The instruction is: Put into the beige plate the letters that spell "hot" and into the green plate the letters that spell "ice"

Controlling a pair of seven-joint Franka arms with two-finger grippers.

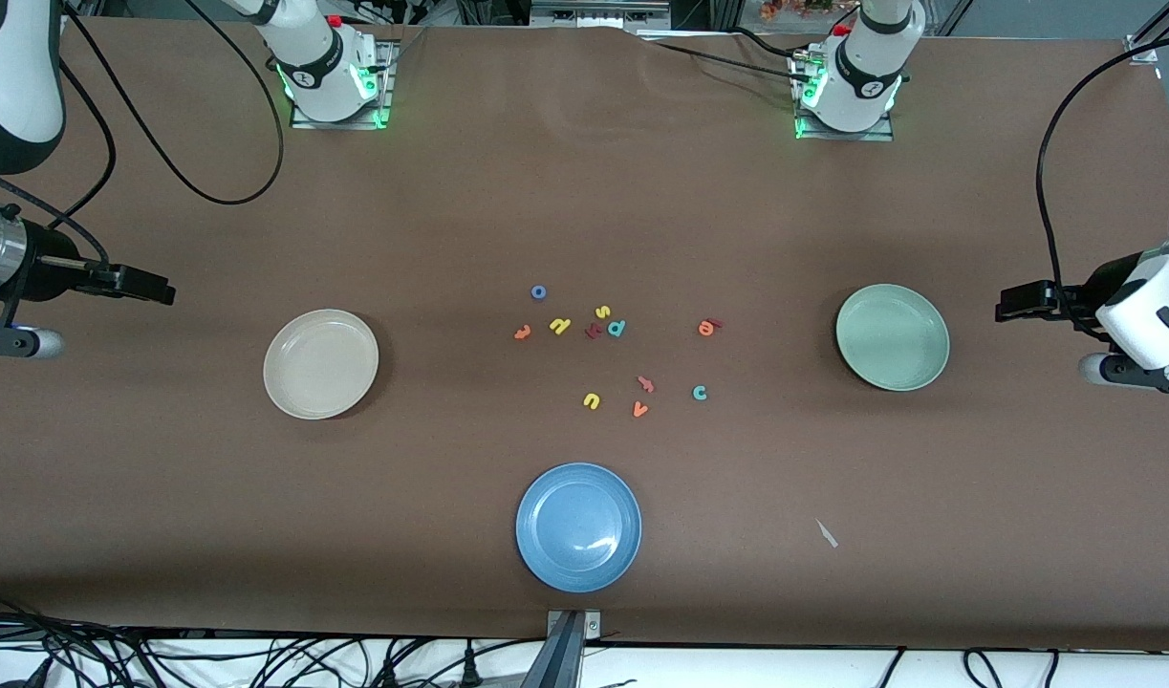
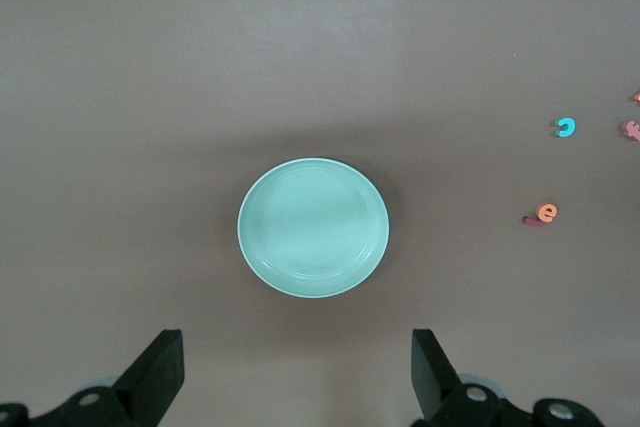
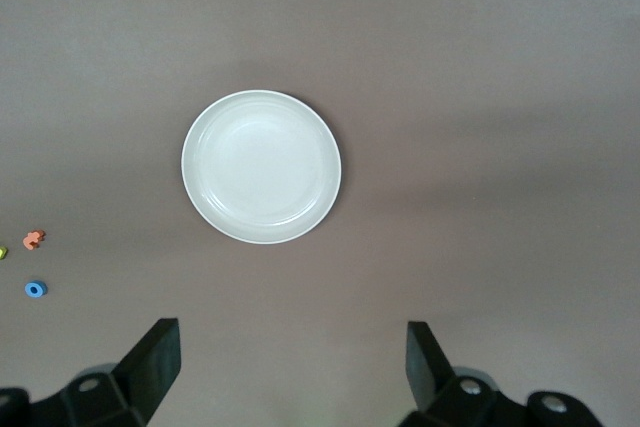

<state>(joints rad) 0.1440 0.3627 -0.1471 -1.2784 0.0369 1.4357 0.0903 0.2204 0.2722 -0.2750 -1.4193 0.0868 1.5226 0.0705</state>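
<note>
Letters "o" (image 1: 538, 291), "c" (image 1: 700, 392), "e" (image 1: 706, 328)

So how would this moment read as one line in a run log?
stage: not started | beige plate: empty | green plate: empty | letters: on table | left gripper: open | right gripper: open

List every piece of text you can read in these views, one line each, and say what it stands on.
No printed word, label, brand or number can be read on the plates, table or arms.
"o": blue ring letter, lying on the table.
"c": teal letter, on the table.
"e": orange letter, on the table.
"v": orange letter, on the table.
The other small letters in the cluster are too small to read surely.
</note>
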